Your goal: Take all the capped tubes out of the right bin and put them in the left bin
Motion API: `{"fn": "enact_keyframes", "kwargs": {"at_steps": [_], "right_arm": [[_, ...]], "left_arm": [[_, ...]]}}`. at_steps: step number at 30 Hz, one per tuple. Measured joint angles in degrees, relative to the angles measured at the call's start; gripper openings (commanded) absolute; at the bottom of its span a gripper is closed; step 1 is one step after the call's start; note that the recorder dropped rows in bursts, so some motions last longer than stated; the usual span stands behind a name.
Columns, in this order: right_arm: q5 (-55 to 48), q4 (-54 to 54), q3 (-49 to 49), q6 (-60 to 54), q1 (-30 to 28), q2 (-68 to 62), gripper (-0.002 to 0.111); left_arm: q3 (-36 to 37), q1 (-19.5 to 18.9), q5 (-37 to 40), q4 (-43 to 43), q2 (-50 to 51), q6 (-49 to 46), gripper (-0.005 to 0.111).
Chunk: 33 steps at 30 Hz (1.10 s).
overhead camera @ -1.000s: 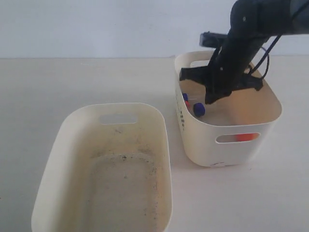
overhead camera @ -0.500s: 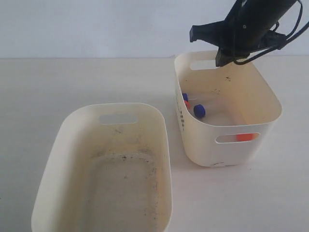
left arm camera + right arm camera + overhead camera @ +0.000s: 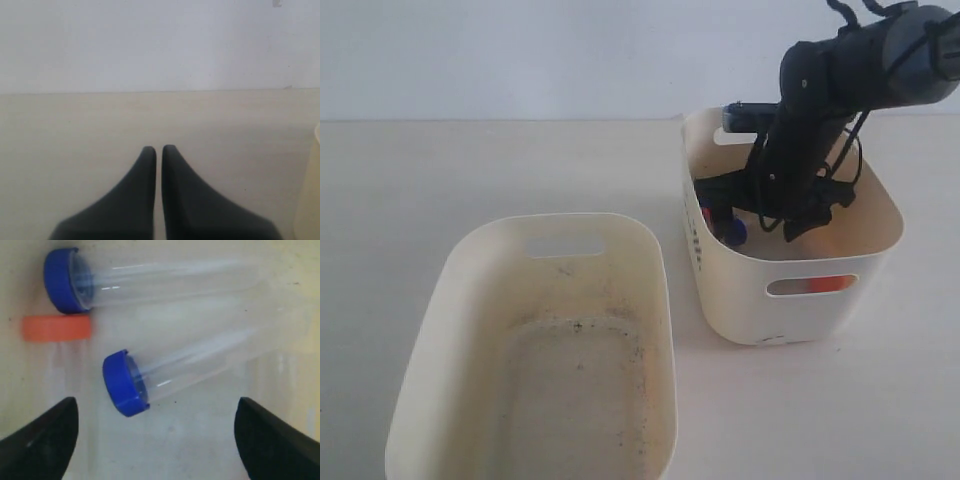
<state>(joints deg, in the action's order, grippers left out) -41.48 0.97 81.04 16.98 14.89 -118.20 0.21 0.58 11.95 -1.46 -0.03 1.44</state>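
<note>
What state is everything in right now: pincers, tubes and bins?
Left pincer: shut, empty.
Right pincer: open, inside the right bin, holding nothing.
Blue-capped tubes: capped, lying in the right bin.
Orange-capped tube: capped, lying beside them.
Left bin: upright, no tubes inside.

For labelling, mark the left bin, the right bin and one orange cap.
left bin [image 3: 485, 270], exterior view, inner wall.
right bin [image 3: 760, 310], exterior view, front wall.
orange cap [image 3: 56, 328], right wrist view, cap side.
</note>
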Motion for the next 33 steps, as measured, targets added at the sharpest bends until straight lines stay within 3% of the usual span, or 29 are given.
{"fn": "enact_keyframes", "kwargs": {"at_steps": [5, 8, 14, 18, 19, 33], "right_arm": [[1.4, -0.2, 0.0, 0.1, 0.0, -2.6, 0.079], [1.8, -0.2, 0.0, 0.2, 0.0, -3.3, 0.073], [3.1, -0.4, 0.0, 0.3, 0.0, -3.5, 0.035], [2.5, 1.5, 0.0, 0.2, 0.2, -3.5, 0.003], [2.2, 2.0, 0.0, 0.2, 0.3, -3.5, 0.0], [1.0, 0.7, 0.2, 0.6, 0.4, 1.4, 0.0]], "left_arm": [[0.0, 0.0, 0.0, 0.0, 0.0, 0.0, 0.004], [0.0, 0.0, 0.0, 0.0, 0.0, 0.0, 0.004], [0.0, 0.0, 0.0, 0.0, 0.0, 0.0, 0.004], [0.0, 0.0, 0.0, 0.0, 0.0, 0.0, 0.004], [0.0, 0.0, 0.0, 0.0, 0.0, 0.0, 0.004], [0.0, 0.0, 0.0, 0.0, 0.0, 0.0, 0.004]]}}
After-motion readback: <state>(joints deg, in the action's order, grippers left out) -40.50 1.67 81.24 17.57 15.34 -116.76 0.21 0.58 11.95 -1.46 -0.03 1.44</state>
